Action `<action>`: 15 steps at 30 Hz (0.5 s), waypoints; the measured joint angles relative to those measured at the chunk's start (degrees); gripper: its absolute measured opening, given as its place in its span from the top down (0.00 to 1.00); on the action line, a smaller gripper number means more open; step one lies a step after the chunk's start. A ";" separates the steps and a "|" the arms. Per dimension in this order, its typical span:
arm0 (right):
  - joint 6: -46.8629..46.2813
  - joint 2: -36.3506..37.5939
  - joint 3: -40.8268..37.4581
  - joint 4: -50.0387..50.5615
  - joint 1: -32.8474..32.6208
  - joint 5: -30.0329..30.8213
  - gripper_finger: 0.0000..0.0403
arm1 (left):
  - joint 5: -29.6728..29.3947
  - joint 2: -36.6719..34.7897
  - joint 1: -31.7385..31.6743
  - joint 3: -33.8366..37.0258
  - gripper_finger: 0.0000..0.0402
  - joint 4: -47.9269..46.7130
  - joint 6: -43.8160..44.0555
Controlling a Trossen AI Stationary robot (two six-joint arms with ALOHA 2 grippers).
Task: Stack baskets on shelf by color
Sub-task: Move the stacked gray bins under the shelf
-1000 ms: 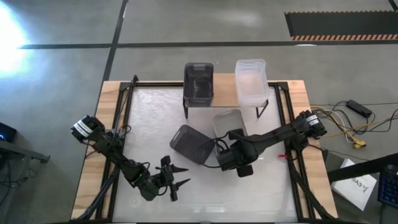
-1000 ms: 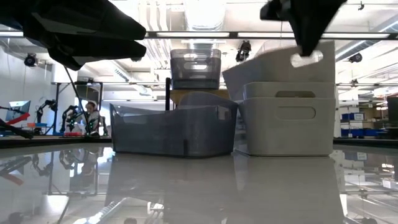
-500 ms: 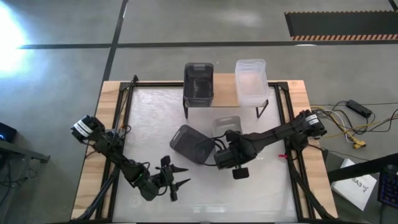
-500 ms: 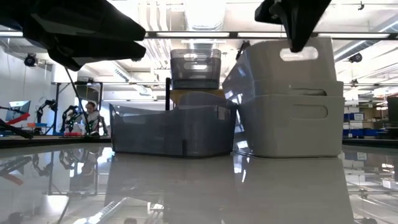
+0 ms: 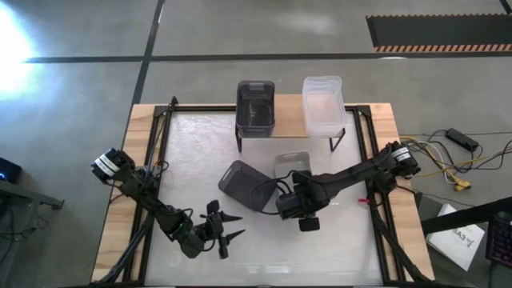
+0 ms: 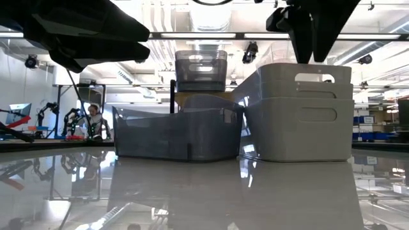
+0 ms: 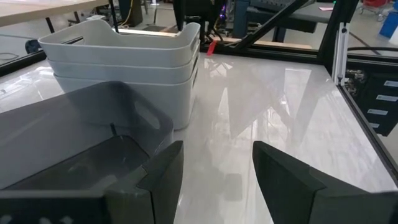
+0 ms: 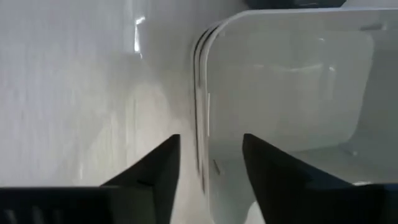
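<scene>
A stack of light grey baskets [image 5: 292,165] stands on the table, its top basket [image 6: 300,80] nested level in the one below. A dark grey basket [image 5: 244,186] rests on the table against the stack's left side. A second dark grey basket [image 5: 256,106] and a clear basket [image 5: 323,104] stand on the wooden shelf [image 5: 290,120] at the far edge. My right gripper [image 8: 211,171] is open, with one finger on each side of the stack's near rim [image 8: 202,124] and space on both sides. My left gripper [image 5: 226,228] is open and empty near the front left.
Black frame rails [image 5: 160,152] run along the table's left and right sides. The white tabletop [image 5: 344,240] in front of the baskets is bare. The left wrist view shows the light grey stack [image 7: 124,62] behind the dark grey basket [image 7: 74,137].
My right gripper has brought the top light grey basket down from a tilted, raised position. The basket now sits level, nested in the stack. The gripper has shifted slightly toward the table's near edge and now stands at the basket's rim instead of at its handle hole.
</scene>
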State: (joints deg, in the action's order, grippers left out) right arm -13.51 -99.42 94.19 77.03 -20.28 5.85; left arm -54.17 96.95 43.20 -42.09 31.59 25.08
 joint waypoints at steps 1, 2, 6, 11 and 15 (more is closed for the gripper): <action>-0.38 0.04 -0.02 -0.04 -0.35 0.14 0.56 | 0.00 0.00 0.00 -0.02 0.56 0.00 0.00; -0.40 0.08 -0.35 -0.47 -0.73 0.15 0.54 | 0.00 0.00 0.00 -0.06 0.56 0.00 0.00; -1.69 0.10 -3.65 -5.42 -1.52 0.09 0.51 | 0.00 0.00 0.00 -0.07 0.56 0.20 0.02; -5.20 0.10 -8.02 -10.43 -0.57 0.60 0.59 | 0.00 0.00 0.00 -0.05 0.56 0.30 0.00; -5.84 0.11 -10.12 -10.35 0.94 6.28 0.67 | 0.00 0.00 0.00 0.00 0.56 0.44 0.00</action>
State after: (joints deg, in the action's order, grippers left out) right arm -19.35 -99.31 84.07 66.69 -19.34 12.12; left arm -54.17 96.95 43.20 -42.08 32.03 25.08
